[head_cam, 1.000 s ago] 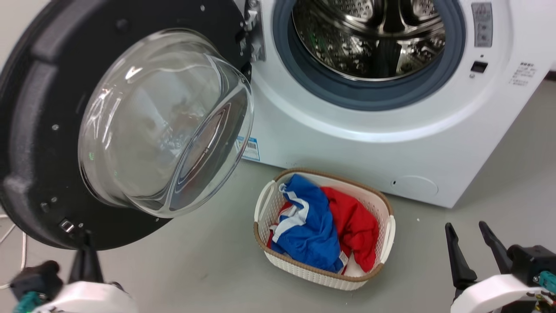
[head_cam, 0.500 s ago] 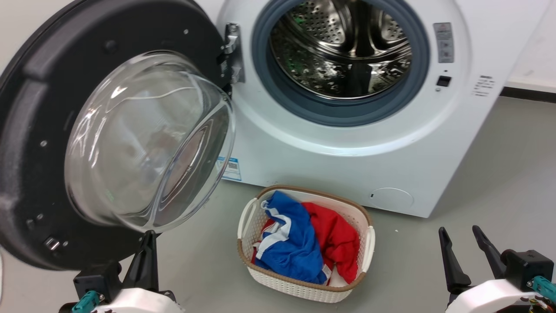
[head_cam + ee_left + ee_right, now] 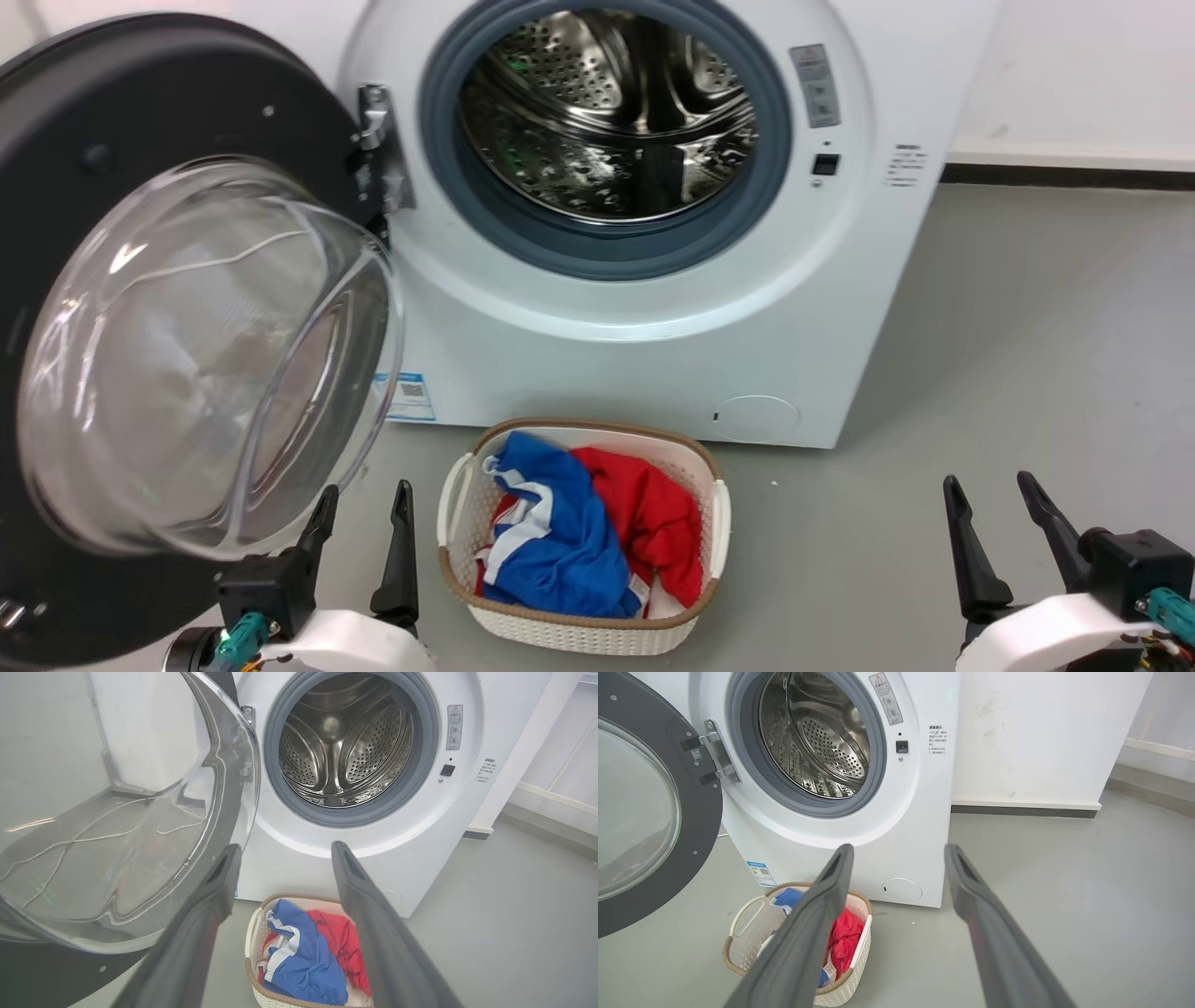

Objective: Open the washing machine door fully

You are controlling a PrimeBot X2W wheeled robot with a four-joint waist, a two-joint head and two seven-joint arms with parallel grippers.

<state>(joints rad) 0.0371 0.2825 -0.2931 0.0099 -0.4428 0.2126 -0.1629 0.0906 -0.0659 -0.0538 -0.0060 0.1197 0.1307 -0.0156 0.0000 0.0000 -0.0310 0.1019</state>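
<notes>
The washing machine (image 3: 653, 355) (image 3: 420, 826) (image 3: 896, 826) is a white front-loader with its steel drum (image 3: 607, 112) exposed. The washing machine door (image 3: 140, 140) (image 3: 705, 821) is black and round, swung wide to the left on a metal hinge (image 3: 378, 140), its glass bowl window (image 3: 196, 364) (image 3: 117, 835) bulging toward me. My left gripper (image 3: 366, 495) (image 3: 285, 847) stands open just below the bowl, holding nothing. My right gripper (image 3: 988, 485) (image 3: 899, 848) is open at the lower right, far from the door.
A white laundry basket (image 3: 719, 513) (image 3: 252, 924) (image 3: 742, 914) with blue and red clothes (image 3: 579, 532) sits on the grey floor in front of the machine. A white wall with a dark skirting (image 3: 1064, 173) runs behind on the right.
The head camera has turned, shifting the whole picture leftward and down. My left gripper has opened, both fingers now showing beneath the glass bowl. The right gripper is moving, still open.
</notes>
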